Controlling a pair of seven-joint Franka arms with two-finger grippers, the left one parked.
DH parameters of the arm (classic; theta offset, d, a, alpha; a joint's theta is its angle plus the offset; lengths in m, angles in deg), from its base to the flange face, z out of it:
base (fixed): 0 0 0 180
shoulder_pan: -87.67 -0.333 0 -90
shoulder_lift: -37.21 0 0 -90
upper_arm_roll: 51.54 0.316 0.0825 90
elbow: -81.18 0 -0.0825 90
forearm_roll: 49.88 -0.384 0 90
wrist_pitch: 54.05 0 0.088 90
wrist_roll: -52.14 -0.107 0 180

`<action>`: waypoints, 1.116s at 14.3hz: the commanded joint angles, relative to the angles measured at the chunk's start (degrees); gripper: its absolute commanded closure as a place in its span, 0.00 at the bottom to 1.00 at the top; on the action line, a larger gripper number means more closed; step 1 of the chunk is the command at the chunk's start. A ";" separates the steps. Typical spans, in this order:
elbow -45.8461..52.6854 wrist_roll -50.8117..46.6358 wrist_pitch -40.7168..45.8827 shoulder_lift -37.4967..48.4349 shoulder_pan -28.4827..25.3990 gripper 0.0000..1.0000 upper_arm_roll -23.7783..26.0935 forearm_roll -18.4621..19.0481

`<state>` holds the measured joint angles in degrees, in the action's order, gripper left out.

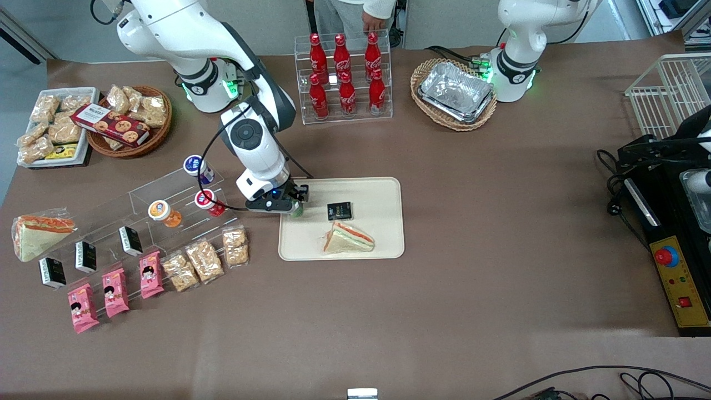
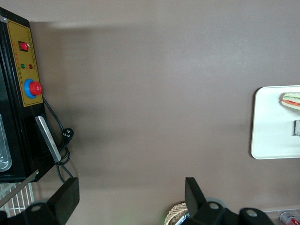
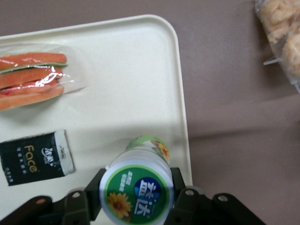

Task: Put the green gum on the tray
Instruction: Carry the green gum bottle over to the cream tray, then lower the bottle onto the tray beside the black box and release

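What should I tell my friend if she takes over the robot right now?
Gripper: shut on the green gum, holding it by its sides just above the tray, near the edge toward the working arm's end.
On the tray already: a wrapped sandwich and a small black packet.
Done: gum picked up and carried over the tray.
Left: lower it onto a bare spot, open the fingers, lift away.
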<state>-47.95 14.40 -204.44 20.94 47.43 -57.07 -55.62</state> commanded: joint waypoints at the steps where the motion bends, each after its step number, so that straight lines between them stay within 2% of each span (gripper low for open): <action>1: -0.77 -3.12 -1.57 0.45 -2.82 0.72 -0.36 -1.38; 2: -0.77 -3.22 -1.66 0.27 -2.91 0.53 -0.36 -1.38; 3: -0.86 -3.22 -2.18 0.10 -2.91 0.16 -0.36 -1.38; 4: -0.86 -3.22 -2.19 0.01 -2.91 0.00 -0.36 -1.38; 14: -0.69 -1.82 -1.05 1.84 -2.04 0.00 -0.45 -1.29; 16: 1.06 -1.20 5.77 5.26 -1.86 0.00 -0.88 -1.21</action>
<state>-47.95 11.34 -204.95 21.45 45.16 -57.46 -55.62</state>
